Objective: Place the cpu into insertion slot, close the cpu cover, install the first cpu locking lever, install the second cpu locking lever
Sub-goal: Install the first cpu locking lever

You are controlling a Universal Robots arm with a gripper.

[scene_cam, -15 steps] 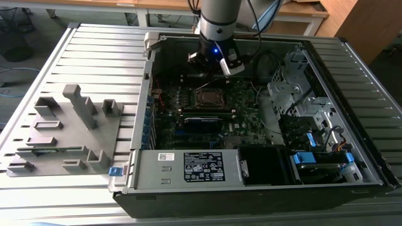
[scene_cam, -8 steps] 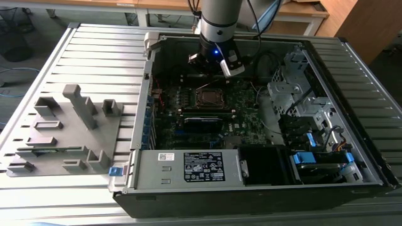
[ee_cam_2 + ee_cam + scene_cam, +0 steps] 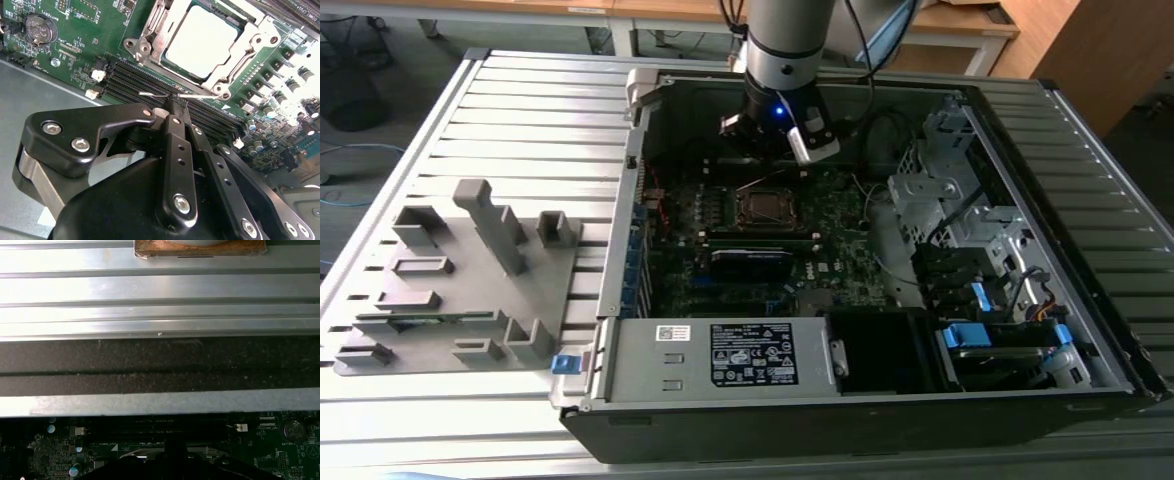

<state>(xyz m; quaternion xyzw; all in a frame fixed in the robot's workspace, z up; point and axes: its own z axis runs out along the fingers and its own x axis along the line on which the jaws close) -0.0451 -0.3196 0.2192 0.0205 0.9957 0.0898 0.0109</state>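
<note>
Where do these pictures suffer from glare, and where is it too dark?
In the second wrist view, glare whitens the cpu on its metal top; in the first wrist view, the ribbed metal table shines brightly while the motherboard is dim; in the exterior view, the inside of the computer case lies in shadow.
</note>
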